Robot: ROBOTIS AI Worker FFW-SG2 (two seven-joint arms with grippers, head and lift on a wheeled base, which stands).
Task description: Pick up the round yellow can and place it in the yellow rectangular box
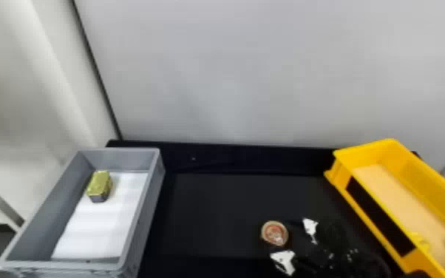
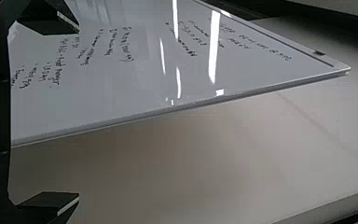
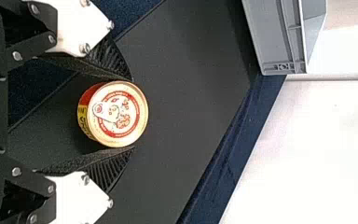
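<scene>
The round yellow can (image 1: 274,233) has a pale gold lid carrying a pull tab, with red rings and a small red drawing printed round it, and its side shows a red band beside a yellow one. The right gripper (image 1: 278,237) has it — narrowed to the can's own width, a finger against either side of the rim. That is over the black table (image 1: 210,207), between the grey box (image 1: 139,221) and the yellow rectangular box (image 1: 366,185), nearer the yellow. A gold, boxy tin (image 1: 99,185) lies in the grey box on a white sheet (image 1: 92,236). The left gripper (image 2: 78,112) is parked before a whiteboard (image 2: 121,84) — fingers wide apart, nothing between them.
</scene>
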